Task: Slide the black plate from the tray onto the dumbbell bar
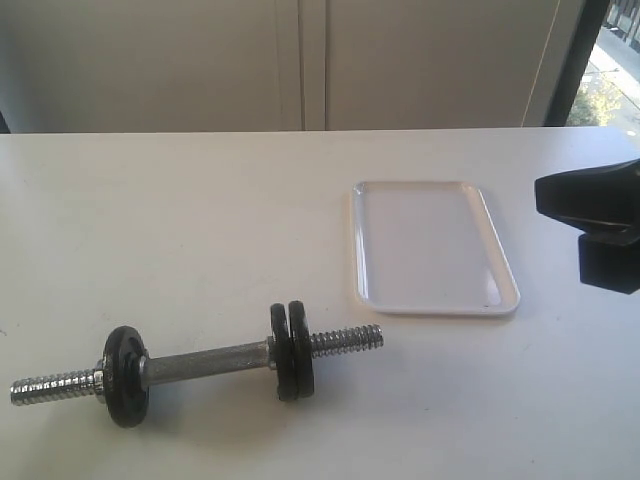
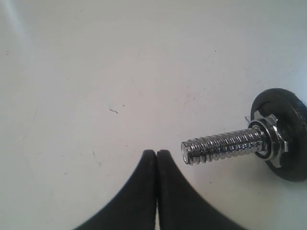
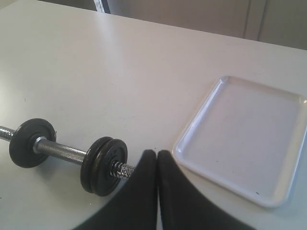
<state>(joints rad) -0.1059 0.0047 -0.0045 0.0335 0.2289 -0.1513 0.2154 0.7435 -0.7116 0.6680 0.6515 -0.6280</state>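
Nearest lies the dumbbell bar (image 1: 205, 362) carrying three black discs (image 1: 292, 350) (two paired), apart from the tray (image 1: 440, 308). Left gripper (image 2: 156, 153) and right gripper (image 3: 157, 153) are clenched.

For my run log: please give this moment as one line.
tray: empty | dumbbell bar: three black discs on it | left gripper: shut, empty | right gripper: shut, empty

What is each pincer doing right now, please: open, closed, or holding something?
Left pincer: closed, holding nothing.
Right pincer: closed, holding nothing.
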